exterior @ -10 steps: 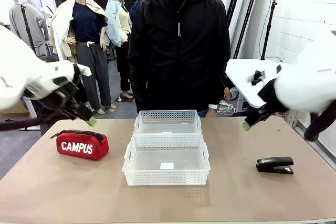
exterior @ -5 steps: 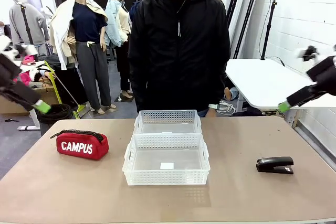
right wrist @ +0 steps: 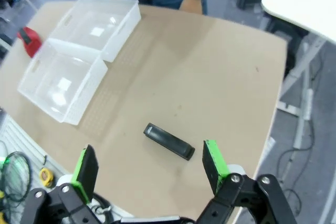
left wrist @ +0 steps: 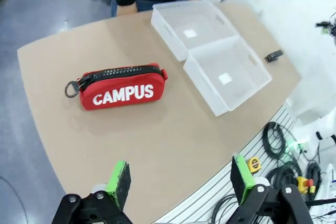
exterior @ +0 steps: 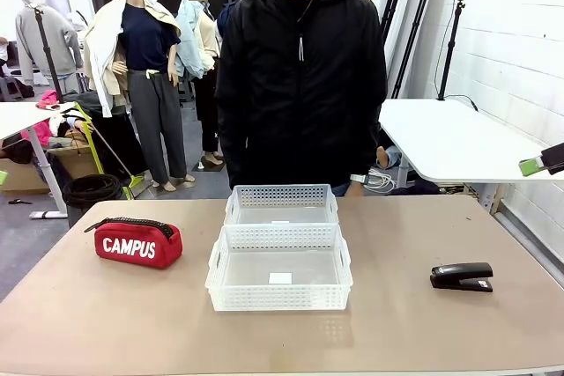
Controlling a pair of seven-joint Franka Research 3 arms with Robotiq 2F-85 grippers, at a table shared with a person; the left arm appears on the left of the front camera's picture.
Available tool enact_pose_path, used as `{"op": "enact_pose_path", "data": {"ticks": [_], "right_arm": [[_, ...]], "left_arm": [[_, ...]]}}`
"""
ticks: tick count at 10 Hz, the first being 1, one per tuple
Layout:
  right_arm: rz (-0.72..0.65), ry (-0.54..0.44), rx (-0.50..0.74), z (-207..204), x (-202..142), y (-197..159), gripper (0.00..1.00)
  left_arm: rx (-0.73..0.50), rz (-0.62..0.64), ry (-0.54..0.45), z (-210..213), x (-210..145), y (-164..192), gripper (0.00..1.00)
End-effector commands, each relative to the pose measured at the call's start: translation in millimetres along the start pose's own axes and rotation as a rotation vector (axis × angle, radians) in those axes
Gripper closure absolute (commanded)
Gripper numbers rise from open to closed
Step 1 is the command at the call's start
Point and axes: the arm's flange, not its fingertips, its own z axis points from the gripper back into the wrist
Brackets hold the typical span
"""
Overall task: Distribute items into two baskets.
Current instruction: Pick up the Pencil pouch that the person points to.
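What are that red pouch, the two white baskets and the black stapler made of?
Pouch: probably fabric, matte; soft rounded shape, black zip, printed white letters.
Baskets: plastic, translucent, slightly glossy; the table shows through, with moulded holes in the upper walls.
Stapler: smooth black casing, perhaps plastic over metal; too small to tell.

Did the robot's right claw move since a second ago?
Yes. The right claw has pulled back rightward and upward, away from the baskets, and is now beyond the stapler, near the picture's right edge.
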Motion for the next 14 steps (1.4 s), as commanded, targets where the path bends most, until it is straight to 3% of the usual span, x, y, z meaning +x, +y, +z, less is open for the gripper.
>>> {"op": "enact_pose_path", "data": {"ticks": [1, 7, 12, 13, 14], "right_arm": [[0.034, -0.059, 0.112, -15, -36, 8, 0.0], [0.096, -0.129, 0.082, -21, -35, 2, 0.0], [0.11, -0.146, 0.087, -22, -38, 0, 0.0], [0.092, -0.136, 0.08, -7, -7, -18, 0.0], [0.092, -0.136, 0.08, -7, -7, -18, 0.0]], "left_arm": [[-0.066, -0.023, -0.045, -14, -7, 10, 0.0], [-0.049, -0.091, -0.124, -24, 11, 7, 0.0], [-0.058, -0.106, -0.126, -27, 17, 6, 0.0], [-0.072, -0.111, -0.114, -26, 17, 5, 0.0], [-0.054, -0.089, -0.109, -25, 17, 2, 0.0]]}}
